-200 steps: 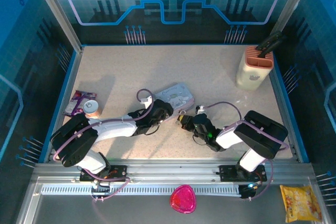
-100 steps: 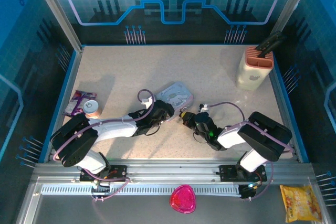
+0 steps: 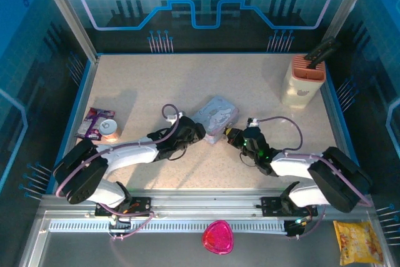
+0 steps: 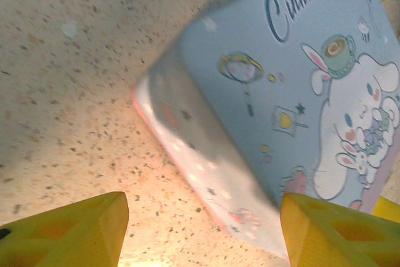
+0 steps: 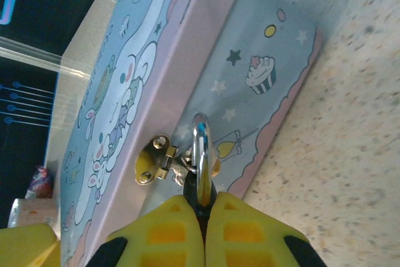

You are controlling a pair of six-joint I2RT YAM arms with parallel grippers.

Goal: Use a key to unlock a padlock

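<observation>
A: Where does the padlock [image 5: 201, 145] sit?

B: It hangs on the tin [image 5: 262, 35], its shackle through the hasp [image 5: 153, 162] on the tin's long side wall. The dark body is lower down, between yellow fingers.

A: Whose fingers?

B: The right gripper's [image 5: 203, 203]. Its jaws are pinched together on the padlock's body, and the shackle rises straight out from between them.

A: And the left gripper [image 4: 201, 211]?

B: Its jaws stand wide and hold nothing. In its wrist view one finger [image 4: 81, 226] hangs over bare table [image 4: 75, 60], apart from the tin. The other finger [image 4: 337, 232] is at the tin's lower edge; whether it touches cannot be told.

A: How does the tin lie?

B: Lid up, mid-table, turned at a slant. From above, the two grippers meet at its near side, the left one at the near-left corner, the right one just beside the near-right.

A: Anything else there?

B: A cream holder [image 3: 303, 82] with a dark handle sticking out stands at the far right corner, well apart from the arms. A small cup [image 3: 108, 129] and a purple packet [image 3: 91, 122] lie together by the left edge. A pink thing [image 3: 217, 237] and a yellow packet [image 3: 357, 242] lie on the ledge before the bases.
</observation>
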